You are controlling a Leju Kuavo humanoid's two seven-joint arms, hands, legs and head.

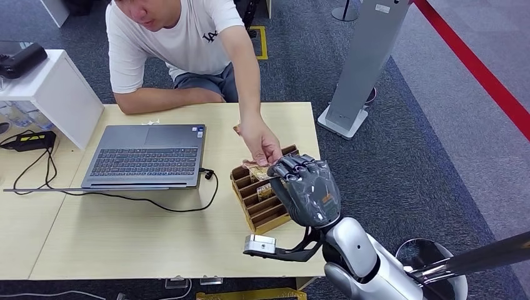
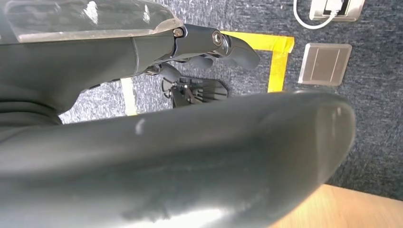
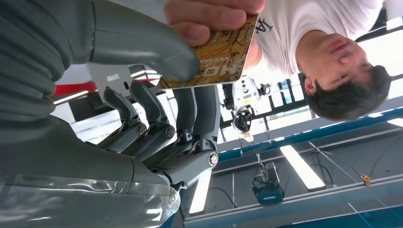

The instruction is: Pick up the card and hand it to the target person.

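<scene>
Head view is looking down on a pale wooden table [image 1: 156, 237], where the right hand [image 1: 307, 190] is hovering palm-down over a brown slotted card holder [image 1: 262, 200] near the table's right edge. Its dark fingers are hiding much of the card [image 1: 255, 167], so just a sliver of golden-brown is peeking out between them and the person's hand [image 1: 261, 142] reaching down from across the table. The right wrist view is making the grip clearer: the card [image 3: 219, 57] is sitting pinched between the thick grey thumb [image 3: 142, 47] and the darker fingers [image 3: 199, 109] of the right hand [image 3: 157, 99], while the person's fingertips [image 3: 209, 16] are gripping the card's far edge at the same time. Lettering on the card is partly covered and too blurred to read. The person in a white T-shirt [image 1: 175, 37] is sitting behind the table, cut off by the frame's upper edge. An open grey laptop [image 1: 147, 155] is lying left of the holder, with a black cable [image 1: 156, 203] trailing around its front edge.

Left wrist view is showing the left hand [image 2: 209, 47] hanging over grey carpet and yellow floor tape [image 2: 280, 61]; a large dark curved surface is blocking most of the picture. The fingers are looking curled inward with nothing visibly in them, though they are partly hidden.
</scene>
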